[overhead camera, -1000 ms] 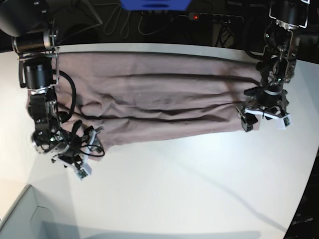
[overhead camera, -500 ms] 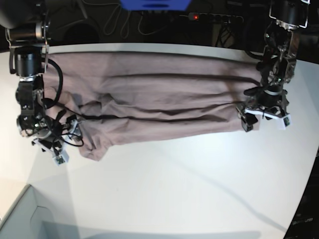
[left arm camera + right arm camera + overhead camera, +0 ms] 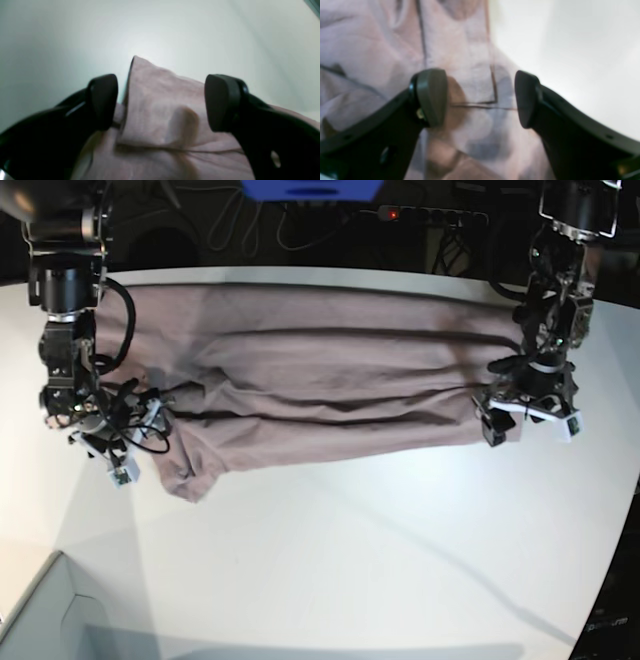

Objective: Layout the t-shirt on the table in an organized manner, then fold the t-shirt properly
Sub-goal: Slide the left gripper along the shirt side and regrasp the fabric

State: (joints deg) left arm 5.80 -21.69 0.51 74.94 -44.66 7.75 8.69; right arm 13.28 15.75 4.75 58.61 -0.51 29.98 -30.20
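Since a second ago the right tool [image 3: 112,442] has drawn back off the near corner of the dusty mauve short-sleeved soft cloth t-shirt [image 3: 320,380] and up along its end, jaws wide and empty; the left tool [image 3: 528,415] hovers unchanged over the opposite end, also spread and holding nothing. The t-shirt lies as a long rumpled band across the far half of the smooth white matte worktop [image 3: 350,560]: laid out and seemingly partly folded lengthwise, cross folds probably left
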